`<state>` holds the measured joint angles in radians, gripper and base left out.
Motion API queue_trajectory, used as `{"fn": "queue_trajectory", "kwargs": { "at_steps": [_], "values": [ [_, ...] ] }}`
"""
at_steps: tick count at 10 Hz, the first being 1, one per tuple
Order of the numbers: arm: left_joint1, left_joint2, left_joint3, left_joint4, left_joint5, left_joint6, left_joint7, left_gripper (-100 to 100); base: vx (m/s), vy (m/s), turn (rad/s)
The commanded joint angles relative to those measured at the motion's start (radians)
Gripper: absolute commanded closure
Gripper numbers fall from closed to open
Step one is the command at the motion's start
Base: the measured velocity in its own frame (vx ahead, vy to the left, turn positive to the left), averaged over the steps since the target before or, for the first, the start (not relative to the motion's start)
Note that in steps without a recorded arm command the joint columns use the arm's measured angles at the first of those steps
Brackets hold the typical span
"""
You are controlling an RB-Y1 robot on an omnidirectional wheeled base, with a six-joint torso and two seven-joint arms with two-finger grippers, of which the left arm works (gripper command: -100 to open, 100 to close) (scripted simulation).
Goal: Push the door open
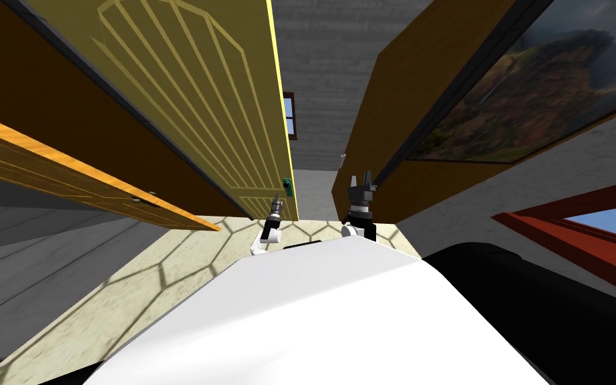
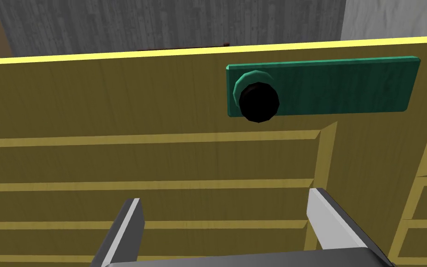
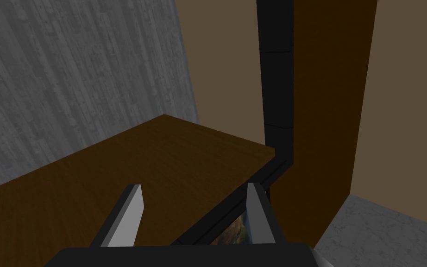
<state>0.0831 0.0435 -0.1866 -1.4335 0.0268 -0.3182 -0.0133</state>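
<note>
— What's on the far left?
— An orange-edged door leaf (image 1: 66, 170), slanting over the tiled floor (image 1: 133, 294). Next to it comes the door (image 1: 193, 100) that matters. It is olive-yellow, with raised strips fanning across its face and a bright yellow free edge.
— Where does that door stand?
— Ahead of me and to the left, standing away from the brown wall (image 1: 380, 120). A gap shows between its yellow edge and that wall, with a grey wall beyond.
— And the left gripper (image 2: 224, 197)?
— It points at the door's face near the free edge, fingers spread wide with nothing between them. Whether the tips touch the panel, I cannot tell. Just past them, close to the edge, sits a green plate (image 2: 337, 85) with a black knob (image 2: 259, 102).
— The right gripper (image 3: 195, 186)?
— Across the gap, beside the end of the brown wall, fingers apart and holding nothing. A black-framed painting (image 1: 540, 80) hangs on that wall, and a red window frame (image 1: 567, 237) is at the far right.
</note>
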Motion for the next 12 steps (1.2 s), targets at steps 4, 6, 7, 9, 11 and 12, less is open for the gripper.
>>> {"fn": "queue_trajectory", "kwargs": {
  "at_steps": [4, 6, 7, 9, 11, 12],
  "values": [
    [-0.038, -0.008, -0.008, 0.076, -0.002, 0.032, 0.011, -100, 0.131, 0.054, -0.056],
    [-0.048, 0.004, -0.002, 0.094, -0.001, 0.027, 0.011, -100, 0.146, -0.034, -0.025],
    [-0.051, 0.006, 0.001, 0.101, -0.001, 0.024, 0.011, -100, 0.185, -0.044, -0.021],
    [-0.058, 0.005, 0.008, 0.116, -0.001, 0.018, 0.011, -100, 0.204, -0.017, -0.02],
    [-0.065, -0.002, 0.014, 0.13, 0.0, 0.011, 0.01, -100, 0.183, -0.032, -0.023],
    [-0.068, -0.007, 0.016, 0.136, 0.0, 0.009, 0.01, -100, 0.168, -0.043, -0.015]
  ]
}}
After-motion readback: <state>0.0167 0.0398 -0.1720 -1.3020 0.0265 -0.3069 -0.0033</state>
